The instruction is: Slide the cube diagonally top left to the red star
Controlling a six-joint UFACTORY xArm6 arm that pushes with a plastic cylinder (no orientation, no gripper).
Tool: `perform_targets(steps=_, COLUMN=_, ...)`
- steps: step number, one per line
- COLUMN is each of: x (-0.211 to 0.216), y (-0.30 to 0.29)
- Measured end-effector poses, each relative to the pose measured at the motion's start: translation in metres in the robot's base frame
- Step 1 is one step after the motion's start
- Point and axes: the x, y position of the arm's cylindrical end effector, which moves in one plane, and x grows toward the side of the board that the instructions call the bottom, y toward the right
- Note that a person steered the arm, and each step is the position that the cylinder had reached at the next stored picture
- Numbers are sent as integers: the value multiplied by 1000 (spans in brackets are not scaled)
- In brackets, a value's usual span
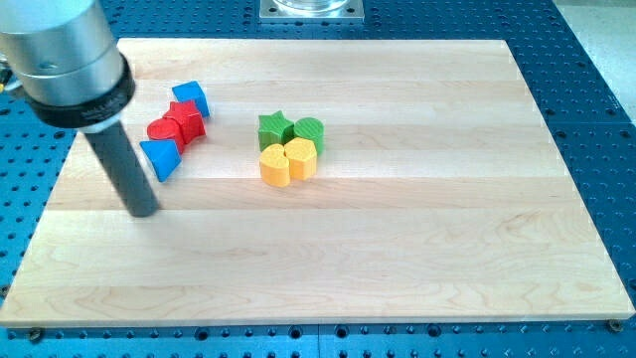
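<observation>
Well, the rod stands over the view's left part of the wooden desk [397, 249], and my tip [145, 213] rests on the bare wood just below and slightly left of the lower blue block [159, 159], near it but apart. There is no claw on this arm, so nothing is held; the rod only touches the desk. The blue cube [190, 98] sits at the upper right end of a slanted cluster, touching the red star [186, 121] at the star's top. A second red block [162, 128], its shape hard to make out, presses against the star's left side, and the lower blue block, wedge-like, lies just below it. Well apart, toward the desk's middle, 4 blocks huddle together: a green star [274, 128], a green rounded block [309, 130], a yellow heart [302, 157] and another yellow block [274, 165].
</observation>
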Motion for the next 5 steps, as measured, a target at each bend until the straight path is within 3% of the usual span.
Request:
perform_targets(steps=1, x=-62, y=73)
perform_targets(steps=2, x=-116, y=66)
perform_targets(steps=4, x=-113, y=-5)
perform_targets(steps=5, x=-124, y=34)
